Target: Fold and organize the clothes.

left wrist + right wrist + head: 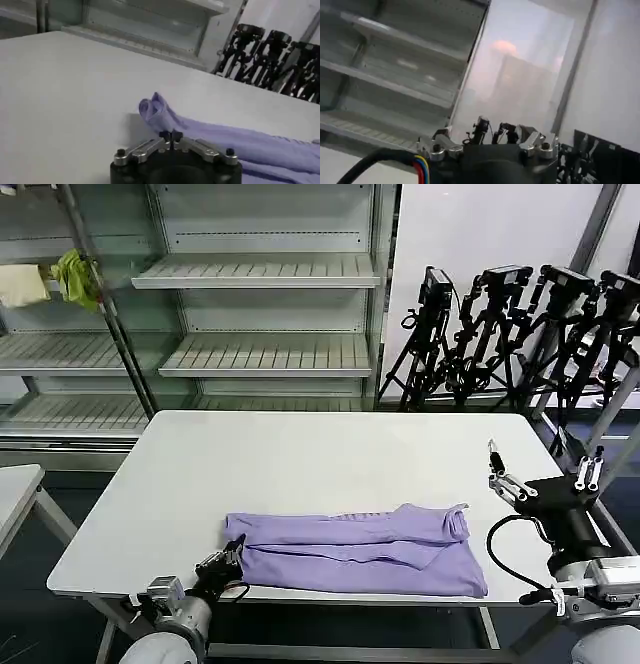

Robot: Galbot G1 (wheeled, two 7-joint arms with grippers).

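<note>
Lavender soft-fabric T-shirt (355,546) lies folded lengthwise on your white table (300,459). Your left gripper (228,562), jaws closed, pinches its left end. Your right gripper (497,467) hovers raised aside, open.

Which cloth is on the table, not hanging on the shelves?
The lavender T-shirt, folded into a long band near the table's front edge. The yellow-green cloth and cream cloth hang on the shelving.
</note>
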